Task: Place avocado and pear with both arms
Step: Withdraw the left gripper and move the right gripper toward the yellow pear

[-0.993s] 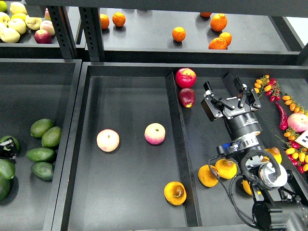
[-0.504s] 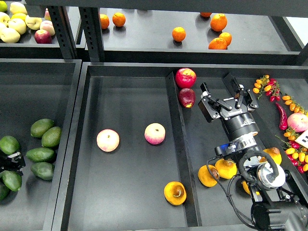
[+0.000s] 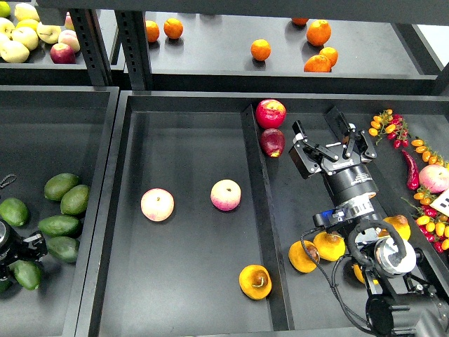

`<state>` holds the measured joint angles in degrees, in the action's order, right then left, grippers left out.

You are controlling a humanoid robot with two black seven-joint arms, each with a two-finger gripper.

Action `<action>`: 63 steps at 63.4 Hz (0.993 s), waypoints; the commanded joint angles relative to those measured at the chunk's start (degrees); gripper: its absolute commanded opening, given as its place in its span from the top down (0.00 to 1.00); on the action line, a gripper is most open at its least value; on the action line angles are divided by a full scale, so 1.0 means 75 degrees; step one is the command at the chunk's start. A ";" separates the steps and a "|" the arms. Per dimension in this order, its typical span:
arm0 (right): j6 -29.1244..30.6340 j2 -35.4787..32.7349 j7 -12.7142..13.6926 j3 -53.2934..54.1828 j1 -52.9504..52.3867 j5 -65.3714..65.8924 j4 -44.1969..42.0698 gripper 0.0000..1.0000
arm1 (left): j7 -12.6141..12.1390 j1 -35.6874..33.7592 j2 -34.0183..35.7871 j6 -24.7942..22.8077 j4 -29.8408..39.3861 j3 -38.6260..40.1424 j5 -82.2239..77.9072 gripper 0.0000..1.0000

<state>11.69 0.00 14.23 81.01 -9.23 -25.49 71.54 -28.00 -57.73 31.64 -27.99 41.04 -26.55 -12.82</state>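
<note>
Several dark green avocados [image 3: 60,226] lie in the left bin. My left gripper [image 3: 31,247] is small and dark at the left edge, with one avocado [image 3: 28,274] right at its tip, apparently held. A golden pear [image 3: 255,281] with a brown stem lies at the front of the middle bin. More pears [image 3: 329,246] lie in the right compartment beside my right arm. My right gripper [image 3: 327,139] is open and empty above the right compartment, next to a dark red apple [image 3: 272,142].
Two pink-cream fruits [image 3: 157,204] lie in the middle bin [image 3: 182,295]. A red apple [image 3: 270,112] rests beside the divider's far end. Oranges [image 3: 261,49] and apples [image 3: 62,53] sit on the back shelf. Chillies and small tomatoes [image 3: 421,182] are at the right.
My left gripper has moved down and to the right, and the avocado at its tip moved with it. My right gripper shifted slightly left, then stayed still and open.
</note>
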 commanded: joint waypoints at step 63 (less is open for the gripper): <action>0.0011 0.0000 0.0001 -0.0125 0.0000 -0.0011 -0.0116 0.00 | 0.0000 -0.0049 0.0000 -0.0002 -0.0011 0.0012 -0.0072 0.01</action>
<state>11.78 0.00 14.25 80.33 -9.23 -25.61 70.78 -28.00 -57.95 31.35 -28.00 40.72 -26.55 -13.45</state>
